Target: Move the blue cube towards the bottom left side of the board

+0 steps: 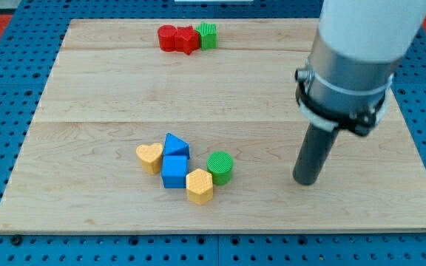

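A: Count, quick. How many blocks?

B: Eight. Two blue, two yellow, two green, and red at the view's top: two red pieces pressed together, shapes hard to make out.

A: Break it down.

B: Lower cluster has five: blue cube, blue triangular block touching it above, yellow heart just to its left, yellow hexagon-like block at its lower right, green cylinder right of that. Top group: the reds plus a ribbed green block touching on their right.

A: Pincer state?

B: None on this arm, just a rod. My tip rests on the board, well right of the green cylinder, touching nothing.

A: Edges, room?

B: Cube sits low and left of centre. Bare wood runs from the yellow heart out to the board's left edge, and a strip lies below the cluster before the bottom edge. The top group hugs the top edge. The wide middle band is bare.
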